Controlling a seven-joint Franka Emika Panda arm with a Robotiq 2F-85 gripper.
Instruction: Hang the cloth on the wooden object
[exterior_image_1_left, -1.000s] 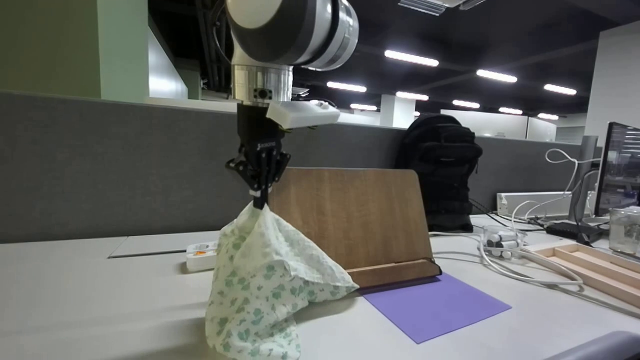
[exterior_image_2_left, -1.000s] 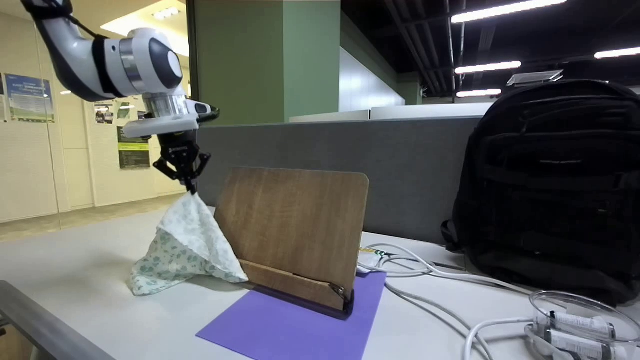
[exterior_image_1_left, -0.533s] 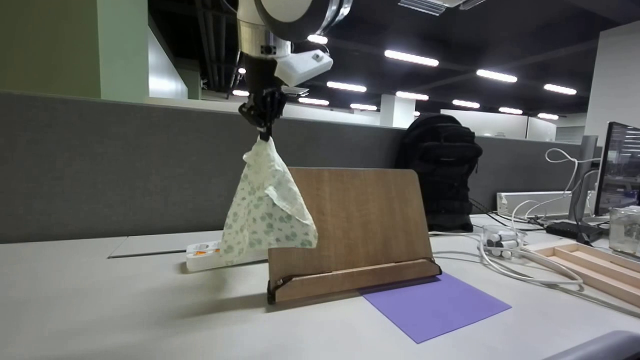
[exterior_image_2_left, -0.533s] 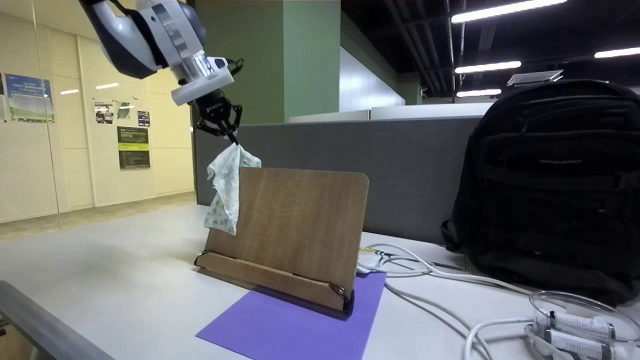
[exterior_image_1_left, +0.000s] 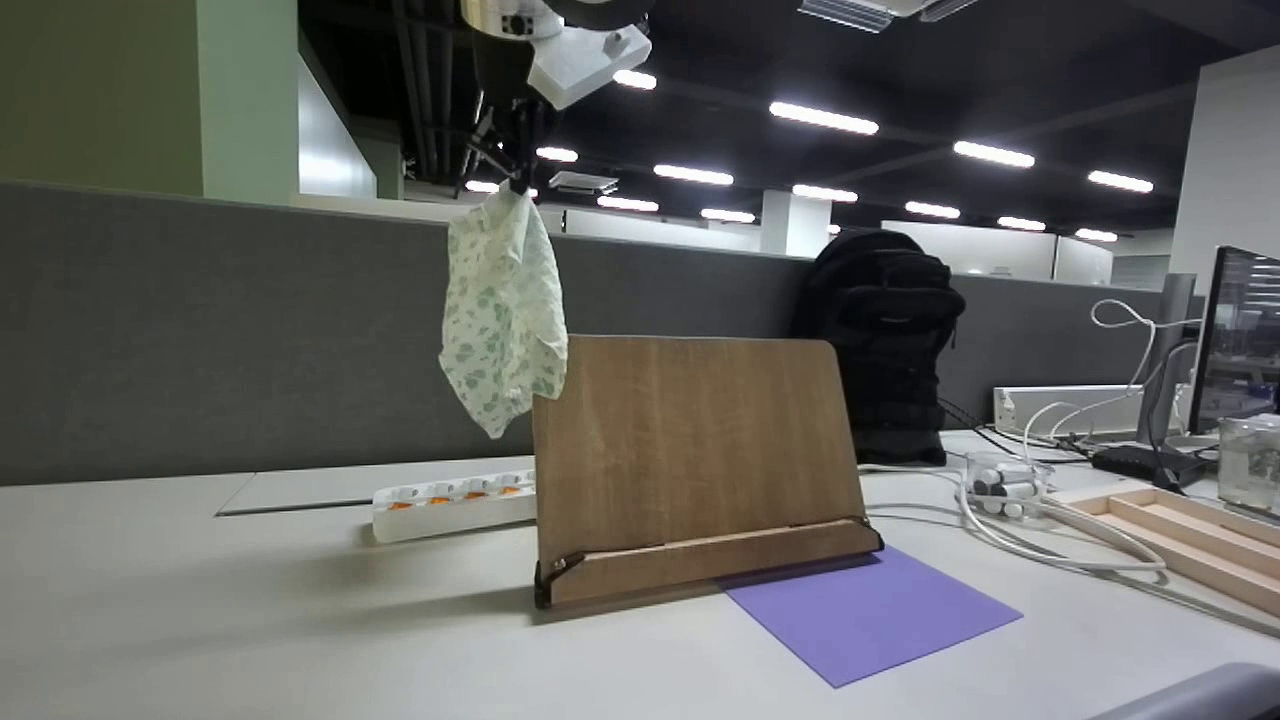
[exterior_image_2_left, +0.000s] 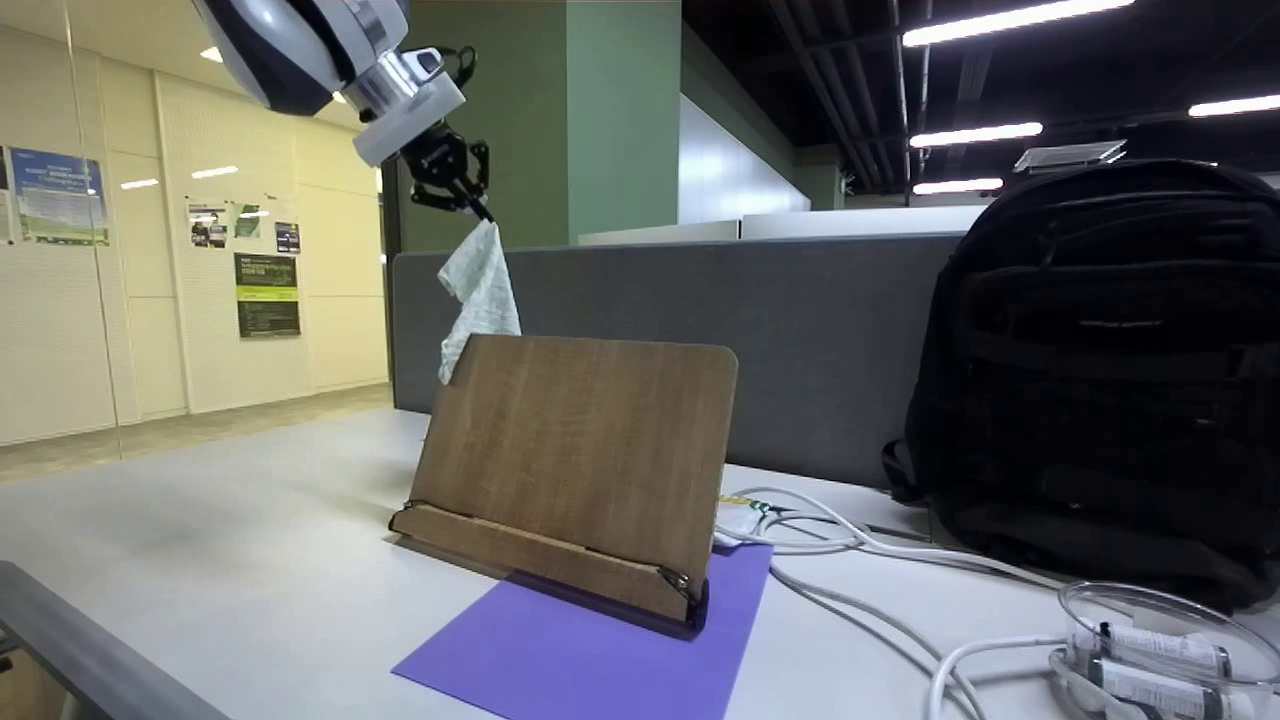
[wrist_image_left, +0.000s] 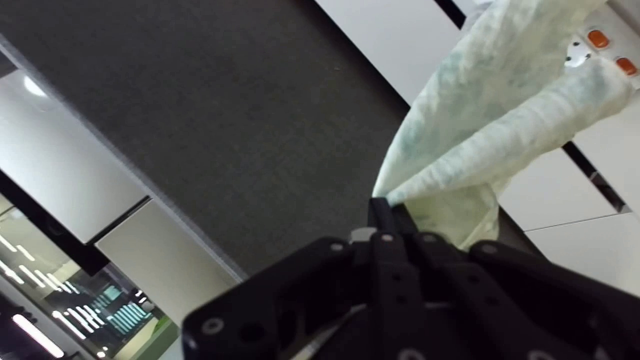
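Cloth (exterior_image_1_left: 505, 310) is going up! It is dangling in the air by one gathered end, clear of the surface (exterior_image_1_left: 200, 600), its lower part hanging about the upper left corner of the board (exterior_image_1_left: 700, 440); whether it is touching, the views aren't telling. The fingers (wrist_image_left: 378, 215) are pinching that end tight in the wrist view. For the task, this lift is looking like the setup: the height is apparently coming good, but the hanging is still waiting. Probably coming due is a swing right, over the top edge, then a lowering; letting go out here would likely be sending it past the corner.

Now we're running left to right against half a second ago. The power strip (exterior_image_1_left: 455, 508) is coming out from behind the cloth, much more of its length showing. The cloth is riding higher in both exterior views, and in an exterior view the cloth (exterior_image_2_left: 485, 295) is no longer crossing the board's front but passing behind its top corner. The fingers are climbing with it. The board is standing unmoved, more of its face showing. Further right, the sheet (exterior_image_1_left: 880, 615) and the backpack (exterior_image_1_left: 880, 345) are staying put.
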